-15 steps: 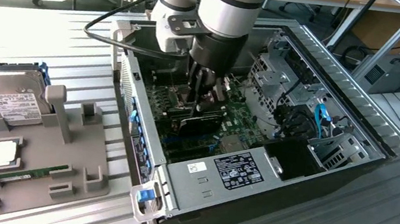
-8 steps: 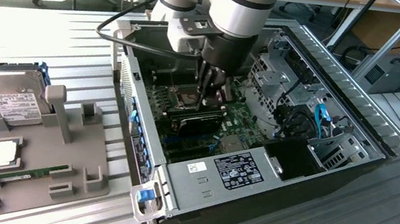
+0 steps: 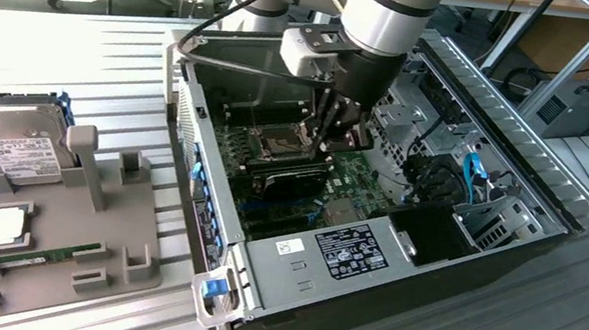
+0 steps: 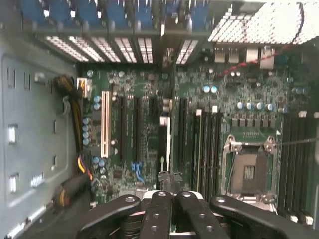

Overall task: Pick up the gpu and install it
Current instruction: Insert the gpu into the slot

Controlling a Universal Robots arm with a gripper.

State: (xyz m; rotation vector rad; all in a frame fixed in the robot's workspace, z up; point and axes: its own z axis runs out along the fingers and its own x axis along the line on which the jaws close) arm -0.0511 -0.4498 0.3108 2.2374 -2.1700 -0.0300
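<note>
In the wrist view the gpu (image 4: 167, 144) is seen edge-on as a thin upright card. It stands among the black expansion slots of the green motherboard (image 4: 134, 89). My gripper (image 4: 169, 195) is shut right at the card's near top edge. The tips do not pinch that edge; whether they rest on it, I cannot tell. In the exterior view the gripper (image 3: 335, 143) reaches straight down into the open computer case (image 3: 373, 263), just above the motherboard (image 3: 353, 182) and beside the CPU socket (image 3: 274, 141).
Memory slots (image 4: 209, 144) and the CPU socket (image 4: 247, 172) flank the card on one side, a white slot (image 4: 105, 124) and yellow-black cables (image 4: 75, 109) on the other. A grey fixture (image 3: 68, 220) at the exterior view's left holds a hard drive (image 3: 20, 148) and a RAM stick (image 3: 33, 256).
</note>
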